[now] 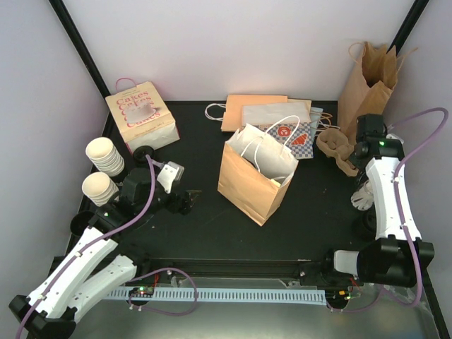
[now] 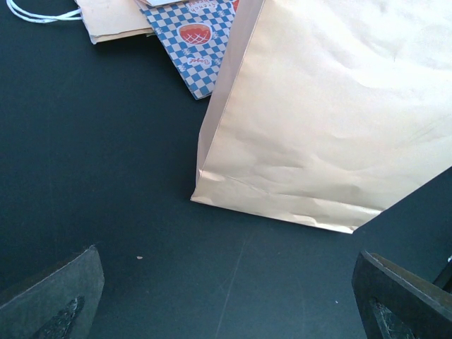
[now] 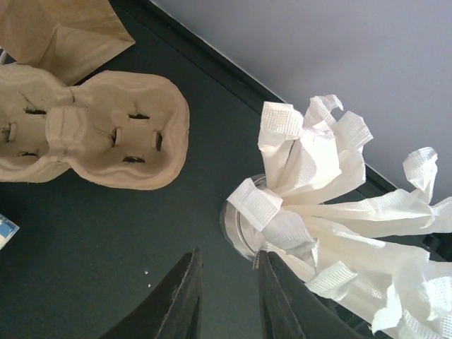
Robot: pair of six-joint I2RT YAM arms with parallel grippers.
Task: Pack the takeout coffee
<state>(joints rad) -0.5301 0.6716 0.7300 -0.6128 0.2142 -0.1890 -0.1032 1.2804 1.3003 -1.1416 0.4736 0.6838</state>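
Apparently the takeout coffee (image 1: 144, 152) is the round black lid in the upper left of the overhead view. It sits on the table (image 1: 212, 233) just below the pink-printed Cakes box (image 1: 141, 116). The cup under the lid is hidden from above.

Left of it stand two stacks of lidless cream cups (image 1: 106, 156). The left gripper (image 1: 185, 201) is just to the lower right of the lid, near the table. Its jaws are spread wide and empty, and its fingers (image 2: 56, 296) sit at the bottom corners of the left wrist view.

Beyond them, at frame centre, stands an open brown paper bag (image 1: 254, 176) with white handles. Above it lies a pile of flat bags, among them a blue-checkered one (image 2: 194, 42).

Toward the upper right is a pulp cup carrier (image 3: 92, 127), with a tall brown bag (image 1: 367, 78) above it.

The right gripper (image 3: 227, 258) hangs at the right edge. Its fingers are drawn nearly together with only a thin gap, gripping nothing. It is just beside a glass (image 3: 240, 226) stuffed with white paper-wrapped pieces (image 3: 332, 205).
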